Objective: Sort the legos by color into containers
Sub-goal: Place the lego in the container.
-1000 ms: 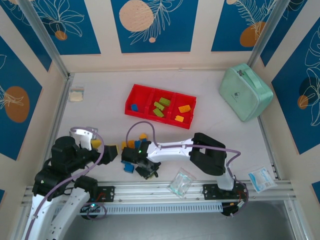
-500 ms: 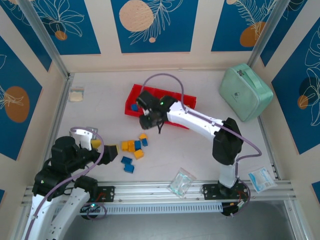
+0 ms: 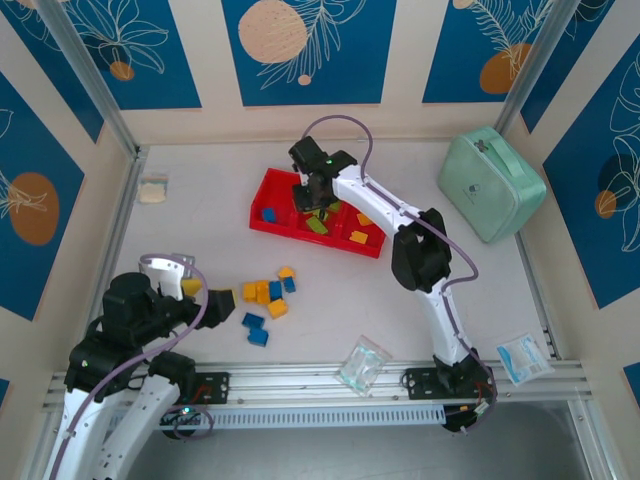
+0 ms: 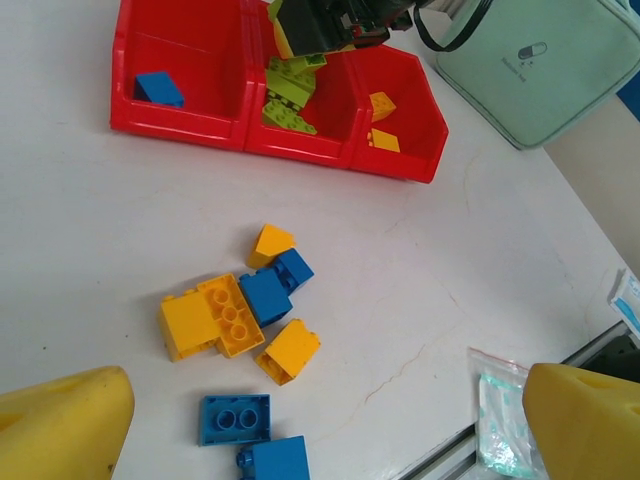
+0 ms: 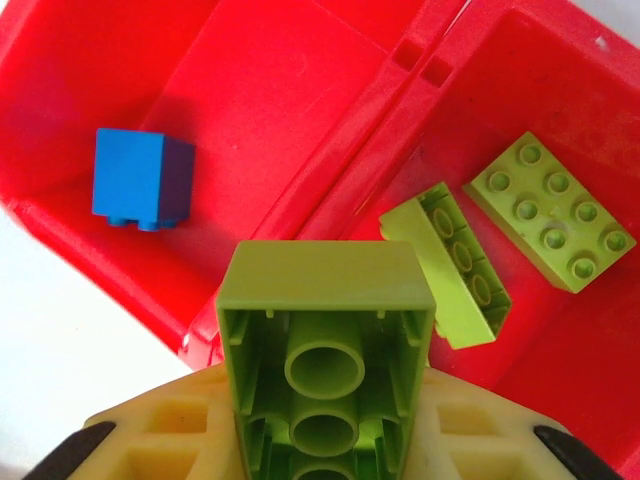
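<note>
The lime green brick point(image 5: 325, 300) in the right end effector point(image 5: 325, 440) runs off the bottom edge.

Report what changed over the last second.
The right gripper swung from the loose bricks on the near side out to the red tray. It now hangs over the divider between the left and middle compartments, shut on a lime green brick. The left gripper, open, and the loose bricks stayed put.
</note>
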`<control>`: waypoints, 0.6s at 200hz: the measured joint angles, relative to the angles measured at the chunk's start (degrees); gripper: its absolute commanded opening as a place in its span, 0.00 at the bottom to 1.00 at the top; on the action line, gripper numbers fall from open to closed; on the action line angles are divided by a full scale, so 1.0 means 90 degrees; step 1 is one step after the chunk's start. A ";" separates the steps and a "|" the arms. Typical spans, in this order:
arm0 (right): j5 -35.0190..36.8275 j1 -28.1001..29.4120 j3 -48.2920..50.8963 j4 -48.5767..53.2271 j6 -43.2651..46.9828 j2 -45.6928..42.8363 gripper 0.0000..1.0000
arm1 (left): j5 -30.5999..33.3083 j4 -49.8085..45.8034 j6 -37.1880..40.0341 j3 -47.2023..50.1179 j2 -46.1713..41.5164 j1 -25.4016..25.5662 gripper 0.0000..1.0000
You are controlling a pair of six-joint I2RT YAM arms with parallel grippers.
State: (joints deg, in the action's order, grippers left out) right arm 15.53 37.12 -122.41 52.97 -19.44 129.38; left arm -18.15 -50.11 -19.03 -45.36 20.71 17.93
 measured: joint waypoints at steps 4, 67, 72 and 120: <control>-0.0015 -0.0010 -0.0046 0.0019 0.0000 0.0029 0.23 | 0.0019 0.0000 -0.0002 0.0000 0.0000 0.0000 0.99; -0.0078 -0.0129 -0.0075 0.0066 -0.0117 0.0112 0.80 | 0.0469 0.0000 -0.0063 0.0000 -0.0005 0.0000 0.99; -0.0073 -0.0129 -0.0015 0.0051 -0.0097 0.0097 0.83 | 0.0483 0.0000 -0.0066 0.0000 -0.0005 0.0000 0.99; 0.0041 -0.0107 0.1134 -0.0046 -0.0357 -0.0704 1.00 | 0.0551 0.0000 -0.0075 0.0000 0.0415 0.0000 0.99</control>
State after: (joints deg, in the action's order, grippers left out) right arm 15.90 36.16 -112.20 52.56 -22.65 123.04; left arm -13.19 -50.11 -19.70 -45.36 24.45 17.93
